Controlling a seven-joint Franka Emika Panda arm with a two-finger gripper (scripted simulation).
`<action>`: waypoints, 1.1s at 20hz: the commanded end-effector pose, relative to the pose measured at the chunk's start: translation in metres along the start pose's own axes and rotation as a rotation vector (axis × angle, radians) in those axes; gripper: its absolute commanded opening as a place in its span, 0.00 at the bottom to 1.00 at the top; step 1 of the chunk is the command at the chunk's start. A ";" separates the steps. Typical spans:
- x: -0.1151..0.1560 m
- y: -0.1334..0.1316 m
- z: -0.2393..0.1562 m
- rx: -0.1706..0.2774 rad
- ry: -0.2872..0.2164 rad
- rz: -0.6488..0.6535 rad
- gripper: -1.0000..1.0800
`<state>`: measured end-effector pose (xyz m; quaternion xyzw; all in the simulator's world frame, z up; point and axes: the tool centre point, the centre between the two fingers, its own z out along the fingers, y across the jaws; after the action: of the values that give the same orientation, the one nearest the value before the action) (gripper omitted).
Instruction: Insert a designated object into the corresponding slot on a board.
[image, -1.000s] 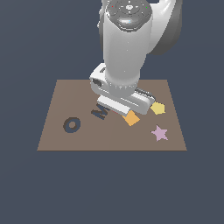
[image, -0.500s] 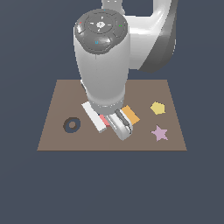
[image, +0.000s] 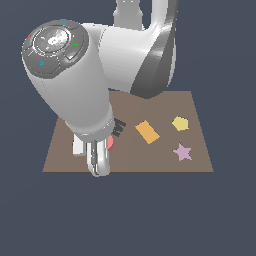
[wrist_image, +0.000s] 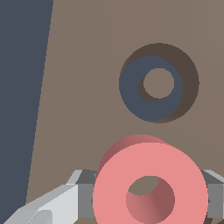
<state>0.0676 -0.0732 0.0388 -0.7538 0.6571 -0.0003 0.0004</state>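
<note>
The salmon-red ring (wrist_image: 150, 186) sits clamped between my fingers (wrist_image: 61, 199), raised above the brown board (wrist_image: 78, 87), near the ring-shaped slot (wrist_image: 151, 87) but not over it. In the exterior view my arm hides the slot; an orange rectangle (image: 147, 131), yellow pentagon (image: 180, 123) and pink star (image: 182, 152) lie well apart.

The arm now sits further toward the exterior view's left and nearer the camera than 0.5 s ago. The gripper (image: 98, 161) has moved from beside the orange rectangle (image: 147, 131) to the board (image: 200, 145) edge, covering the ring slot (wrist_image: 151, 87). The M recess (image: 118, 128), previously hidden, is partly exposed. The salmon-red ring (wrist_image: 150, 186) has travelled with the gripper.
</note>
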 end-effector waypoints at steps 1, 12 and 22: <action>0.014 -0.001 -0.001 0.000 0.000 0.102 0.00; 0.057 0.009 -0.002 0.000 0.000 0.405 0.00; 0.068 0.016 -0.002 -0.001 0.000 0.493 0.00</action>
<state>0.0614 -0.1427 0.0405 -0.5723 0.8200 0.0003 -0.0001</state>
